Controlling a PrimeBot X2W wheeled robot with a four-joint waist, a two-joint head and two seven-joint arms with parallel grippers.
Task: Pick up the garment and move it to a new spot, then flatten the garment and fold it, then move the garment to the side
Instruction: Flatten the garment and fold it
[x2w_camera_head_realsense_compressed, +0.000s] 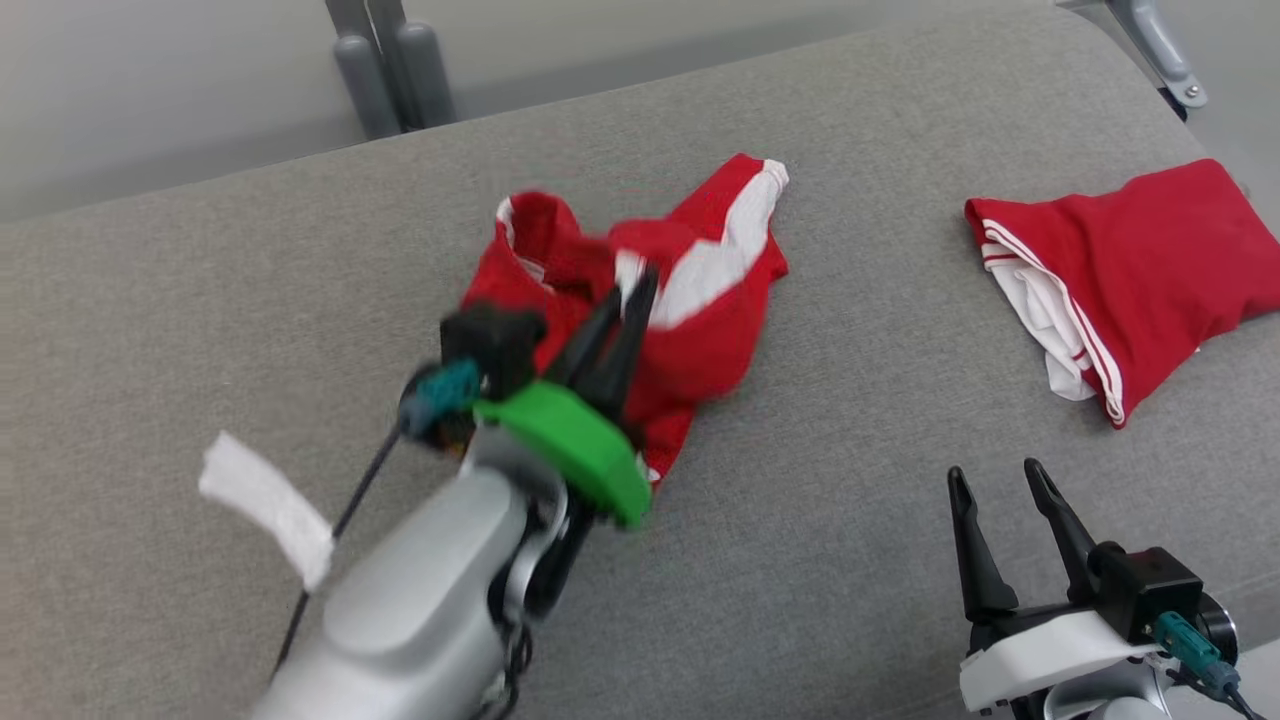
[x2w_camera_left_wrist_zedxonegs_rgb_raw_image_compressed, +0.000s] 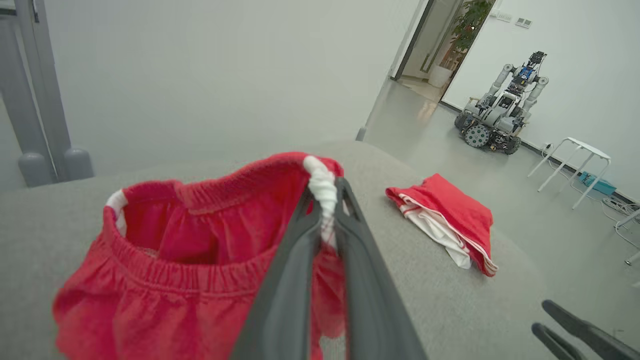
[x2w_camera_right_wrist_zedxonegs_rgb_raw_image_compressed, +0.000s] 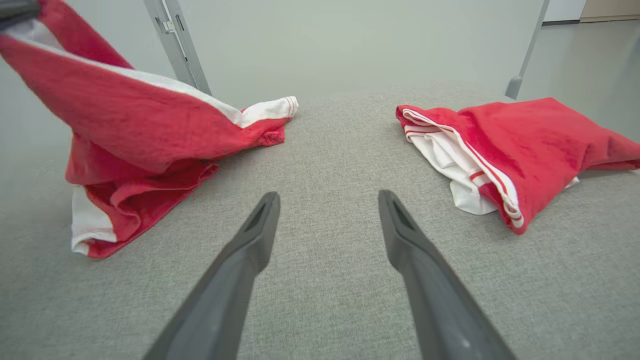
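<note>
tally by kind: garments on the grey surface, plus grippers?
Red-and-white garments: 2 (held shorts, folded garment)
Grippers: 2 (left gripper shut on the held shorts, right gripper open)
Total: 4

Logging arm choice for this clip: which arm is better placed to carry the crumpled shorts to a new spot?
Left. The left gripper is shut on the shorts at the waistband, one side raised. The right gripper is open over the cushion, apart from the shorts.

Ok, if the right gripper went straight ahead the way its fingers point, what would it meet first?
Probably bare grey cushion: the open right gripper aims between the lifted garment and the folded garment, touching neither. Depth is unclear.
</note>
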